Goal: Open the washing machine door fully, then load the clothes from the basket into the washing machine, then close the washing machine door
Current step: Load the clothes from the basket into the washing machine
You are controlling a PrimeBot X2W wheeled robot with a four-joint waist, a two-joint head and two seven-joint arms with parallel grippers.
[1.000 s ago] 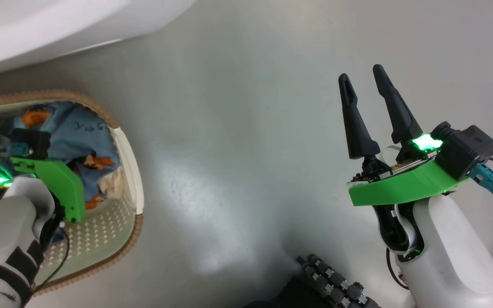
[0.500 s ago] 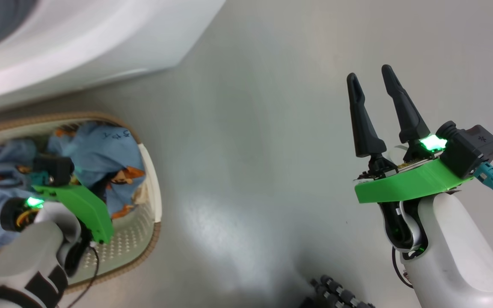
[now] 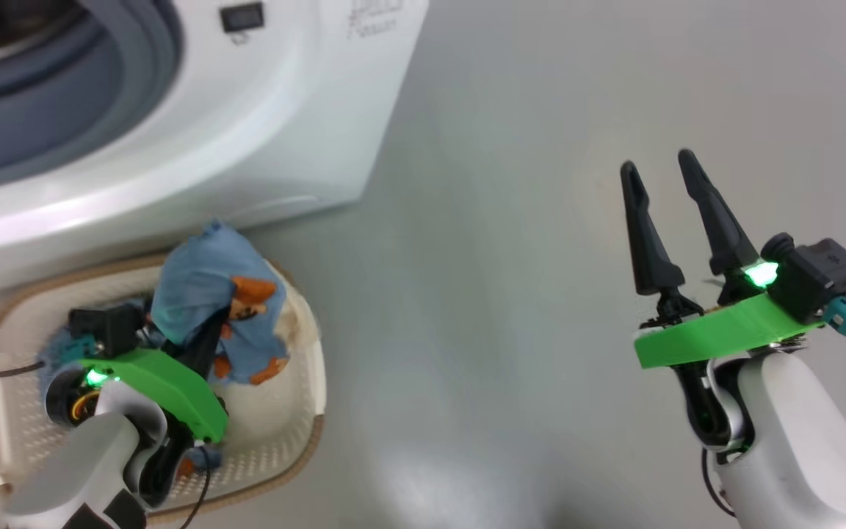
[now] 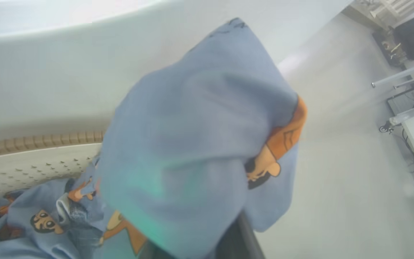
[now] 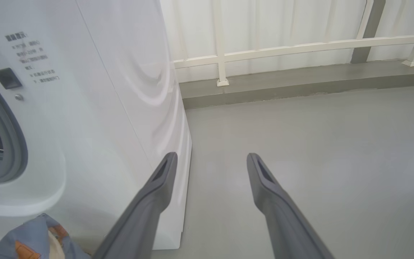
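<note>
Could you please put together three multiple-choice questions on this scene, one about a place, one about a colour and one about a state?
1. Where does the basket stand relative to the washing machine?
A. on top of it
B. on the floor right in front of it
C. inside its drum

2. What colour is the cloth in the left claw?
A. light blue with orange figures
B. plain red
C. black and white stripes

3. What state is the right claw in?
A. shut on the cloth
B. shut on the basket's handle
C. open, holding nothing

Answers:
1 B: the head view shows it on the floor below the white front.
2 A: the left wrist view shows blue fabric with orange print.
3 C: its two fingers stand apart over bare floor.
</note>
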